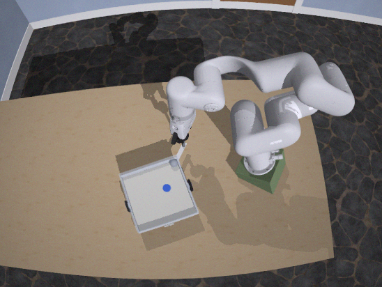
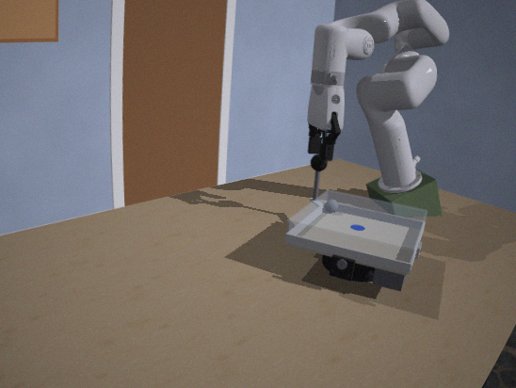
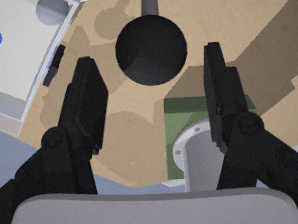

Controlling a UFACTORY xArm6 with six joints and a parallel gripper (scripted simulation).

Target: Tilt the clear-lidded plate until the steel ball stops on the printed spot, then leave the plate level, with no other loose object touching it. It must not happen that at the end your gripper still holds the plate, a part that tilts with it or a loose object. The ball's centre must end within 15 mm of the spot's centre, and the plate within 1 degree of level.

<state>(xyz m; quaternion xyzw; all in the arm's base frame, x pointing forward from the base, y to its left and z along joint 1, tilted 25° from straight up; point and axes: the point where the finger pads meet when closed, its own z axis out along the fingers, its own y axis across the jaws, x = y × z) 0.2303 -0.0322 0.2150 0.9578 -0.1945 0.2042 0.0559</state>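
Observation:
The square clear-lidded plate (image 1: 158, 193) sits on a dark pivot base (image 2: 350, 268) on the wooden table. A blue printed spot (image 1: 166, 188) is near its middle. The steel ball (image 1: 173, 163) rests in the plate's far corner, well away from the spot; it also shows in the side view (image 2: 332, 204) and the wrist view (image 3: 53, 8). A thin post with a black round knob (image 2: 318, 162) rises from that corner. My gripper (image 2: 322, 152) hangs straight down over the knob. In the wrist view the knob (image 3: 150, 50) lies between the open fingers with gaps on both sides.
The arm's green base block (image 1: 265, 172) stands on the table to the right of the plate. Small dark pivots (image 1: 190, 184) stick out from the plate's sides. The table edge runs behind the plate, with a wall and a brown door (image 2: 171, 94) beyond.

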